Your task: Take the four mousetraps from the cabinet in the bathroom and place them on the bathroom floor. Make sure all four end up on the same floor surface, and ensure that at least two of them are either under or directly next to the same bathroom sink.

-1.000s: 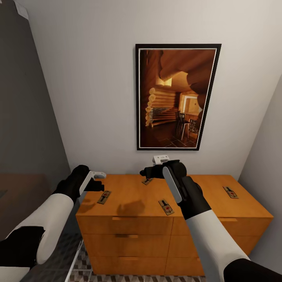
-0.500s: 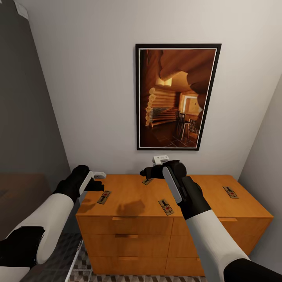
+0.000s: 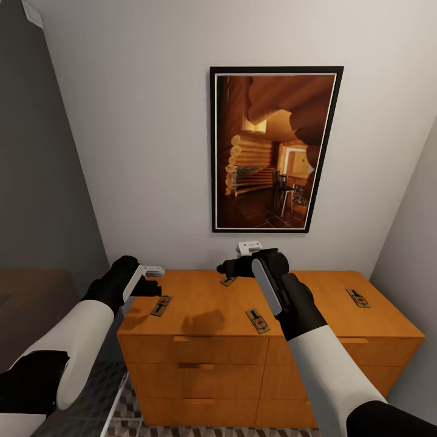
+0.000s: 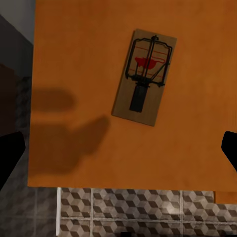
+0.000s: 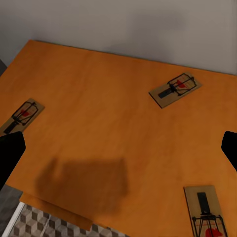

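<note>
Four mousetraps lie flat on the top of the orange-brown cabinet (image 3: 200, 303): one near its left edge (image 3: 161, 305), one towards the back (image 3: 228, 281), one near the front edge (image 3: 257, 320), and one far to the right (image 3: 357, 297). My left gripper (image 3: 149, 289) hovers open over the left end; its wrist view looks straight down on the left mousetrap (image 4: 144, 76) between dark fingertips (image 4: 10, 158). My right gripper (image 3: 226, 267) hangs open above the back trap. The right wrist view shows three traps (image 5: 175, 90), (image 5: 22, 116), (image 5: 205, 212).
A framed picture (image 3: 274, 149) hangs on the white wall behind the cabinet. A dark enclosure wall (image 3: 36, 200) stands close on the left and a grey wall (image 3: 413, 255) on the right. Cube-patterned bathroom floor (image 4: 133, 212) shows below the cabinet's front edge.
</note>
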Robot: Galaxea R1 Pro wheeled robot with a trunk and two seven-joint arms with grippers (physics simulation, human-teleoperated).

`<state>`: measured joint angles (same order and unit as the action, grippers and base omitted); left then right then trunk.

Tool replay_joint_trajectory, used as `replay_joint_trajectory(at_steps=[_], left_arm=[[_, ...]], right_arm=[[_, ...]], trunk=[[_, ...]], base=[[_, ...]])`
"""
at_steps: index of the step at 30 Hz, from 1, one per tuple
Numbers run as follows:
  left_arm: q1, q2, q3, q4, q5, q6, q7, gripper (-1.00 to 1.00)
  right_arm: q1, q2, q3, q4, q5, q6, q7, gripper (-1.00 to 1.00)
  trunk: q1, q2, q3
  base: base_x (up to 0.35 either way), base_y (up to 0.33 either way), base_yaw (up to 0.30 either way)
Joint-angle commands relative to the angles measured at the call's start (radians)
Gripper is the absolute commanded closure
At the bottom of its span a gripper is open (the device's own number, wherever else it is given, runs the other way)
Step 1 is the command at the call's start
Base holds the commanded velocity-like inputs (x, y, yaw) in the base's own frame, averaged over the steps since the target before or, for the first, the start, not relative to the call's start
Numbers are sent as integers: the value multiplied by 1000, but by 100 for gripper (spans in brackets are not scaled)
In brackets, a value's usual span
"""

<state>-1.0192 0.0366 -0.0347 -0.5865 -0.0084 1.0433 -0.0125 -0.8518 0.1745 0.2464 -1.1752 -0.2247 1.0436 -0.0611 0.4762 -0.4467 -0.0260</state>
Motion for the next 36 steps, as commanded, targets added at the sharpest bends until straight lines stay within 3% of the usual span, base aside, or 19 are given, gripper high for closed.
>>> replay_joint_trajectory(at_steps=[1, 6, 36], left_arm=[[-1, 1, -4, -1, -1, 4, -1, -100], [-1, 0, -4, -1, -1, 4, -1, -100], [-1, 0, -4, -1, -1, 4, -1, -100]], right_arm=[[-1, 0, 1, 0, -7, 4, -6, -100], [-1, 0, 1, 0, -7, 4, -6, -100], [-1, 0, 1, 0, -7, 4, -6, -100]], trunk=[[1, -2, -2], [1, -2, -2], [116, -212, -96]], base=[[0, 0, 0], [0, 0, 0], [0, 0, 0]])
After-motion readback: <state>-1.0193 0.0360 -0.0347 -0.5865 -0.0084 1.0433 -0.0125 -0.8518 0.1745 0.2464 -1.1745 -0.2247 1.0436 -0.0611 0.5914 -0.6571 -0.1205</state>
